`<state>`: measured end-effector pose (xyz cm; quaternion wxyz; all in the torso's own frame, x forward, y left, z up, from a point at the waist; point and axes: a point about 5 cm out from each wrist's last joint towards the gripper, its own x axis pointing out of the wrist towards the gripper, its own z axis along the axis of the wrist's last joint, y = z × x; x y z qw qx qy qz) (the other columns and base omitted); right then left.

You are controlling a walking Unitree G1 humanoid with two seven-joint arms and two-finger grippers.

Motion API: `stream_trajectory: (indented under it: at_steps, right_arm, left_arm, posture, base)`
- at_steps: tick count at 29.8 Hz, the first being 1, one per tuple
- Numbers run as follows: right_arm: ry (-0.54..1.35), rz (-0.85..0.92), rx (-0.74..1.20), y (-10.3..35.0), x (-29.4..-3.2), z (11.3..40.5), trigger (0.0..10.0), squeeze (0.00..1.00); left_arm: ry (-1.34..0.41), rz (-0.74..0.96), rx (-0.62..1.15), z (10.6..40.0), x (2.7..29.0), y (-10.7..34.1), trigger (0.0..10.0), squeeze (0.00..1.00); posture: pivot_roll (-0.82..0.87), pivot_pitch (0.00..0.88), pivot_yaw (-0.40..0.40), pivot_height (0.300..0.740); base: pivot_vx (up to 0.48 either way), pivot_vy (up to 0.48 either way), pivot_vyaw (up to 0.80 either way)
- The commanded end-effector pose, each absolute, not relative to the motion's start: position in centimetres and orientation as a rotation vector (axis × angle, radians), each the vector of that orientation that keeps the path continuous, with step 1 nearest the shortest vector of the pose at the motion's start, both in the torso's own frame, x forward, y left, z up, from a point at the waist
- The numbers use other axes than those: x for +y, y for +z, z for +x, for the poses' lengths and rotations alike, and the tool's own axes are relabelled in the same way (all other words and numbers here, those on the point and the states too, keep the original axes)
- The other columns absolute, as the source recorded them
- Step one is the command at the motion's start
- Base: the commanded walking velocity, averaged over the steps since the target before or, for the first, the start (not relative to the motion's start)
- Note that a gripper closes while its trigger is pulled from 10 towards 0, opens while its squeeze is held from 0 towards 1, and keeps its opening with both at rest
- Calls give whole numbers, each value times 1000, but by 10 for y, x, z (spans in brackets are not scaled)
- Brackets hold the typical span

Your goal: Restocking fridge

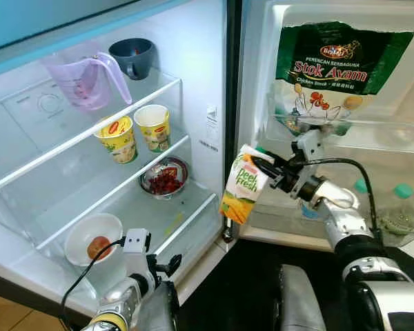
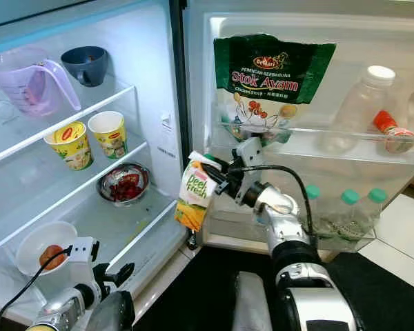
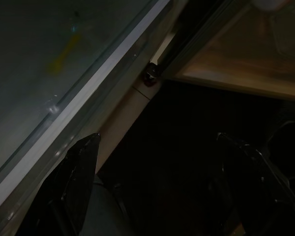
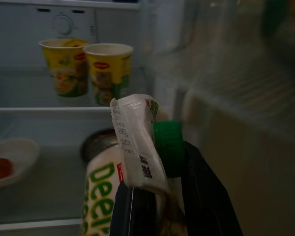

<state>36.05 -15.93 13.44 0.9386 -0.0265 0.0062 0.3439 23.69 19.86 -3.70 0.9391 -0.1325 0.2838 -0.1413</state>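
The juice carton [image 1: 243, 185] hangs in the air at the front edge of the open fridge, just off the door-side corner of the lower shelf [image 1: 193, 207], pinched at its top by the right gripper [image 1: 268, 168]. The step looks like carrying it in; next it needs swinging over that shelf's rim. The metal bowl [image 1: 164, 177] near that corner and two noodle cups [image 1: 134, 133] above crowd the spot. The left gripper [image 3: 157, 162] idles below the fridge's front edge, fingers spread.

brightly lit white fridge interior [image 1: 193, 41], dark floor [image 1: 248, 289] below, pale tiles [image 2: 400, 234] at right
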Motion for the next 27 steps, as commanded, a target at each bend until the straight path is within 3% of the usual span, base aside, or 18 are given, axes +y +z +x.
stream_trajectory:
  at_steps: [1,14,23,27]
  right_arm:
    - [690,-113,-38,147,-163,363,10000,0]
    - [631,-232,-83,156,-175,363,10000,0]
    - [597,-384,-80,130,-152,356,10000,0]
    - [565,-529,-55,110,-143,349,10000,0]
  left_arm:
    - [-272,-255,592,232,208,-38,10000,0]
    - [-279,-256,597,230,205,-40,10000,0]
    - [-274,-255,599,230,205,-41,10000,0]
    - [-278,-249,596,230,207,-40,10000,0]
  posture:
    - [-44,0,12,475]
    - [-47,0,7,456]
    - [-47,0,9,456]
    - [-47,0,16,456]
  base:
    - [0,0,0]
    - [0,0,0]
    - [0,0,0]
    - [0,0,0]
